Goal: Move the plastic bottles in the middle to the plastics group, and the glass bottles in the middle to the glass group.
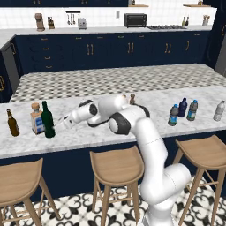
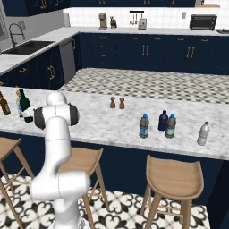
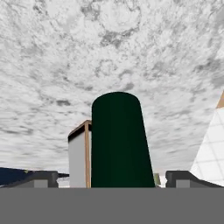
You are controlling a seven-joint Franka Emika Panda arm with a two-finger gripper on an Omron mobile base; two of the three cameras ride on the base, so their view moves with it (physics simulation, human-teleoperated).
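The marble counter (image 1: 132,95) runs across the kitchen with wooden stools (image 1: 117,167) tucked along its near edge, and everything else is placed from it. The white arm reaches out over the counter's left part, and its gripper (image 1: 54,129) sits at the base of the green wine bottle (image 1: 47,120), which stands upright on the counter, just beside the square clear bottle (image 1: 37,119) with the tan stopper. In the hand view the green wine bottle (image 3: 118,140) rises between the two dark finger tips, which stand apart on either side of it; whether they press on the glass I cannot tell. The brown beer bottle (image 1: 12,123) stands farther left, near the counter's end. Toward the counter's right end stand two small water bottles with blue labels (image 1: 173,115) (image 1: 192,110), with the dark-blue bottle (image 1: 182,107) between and slightly behind them, and the greyish clear bottle (image 1: 219,111) well apart at the far right. Two small shakers (image 2: 116,103) sit near the counter's middle.
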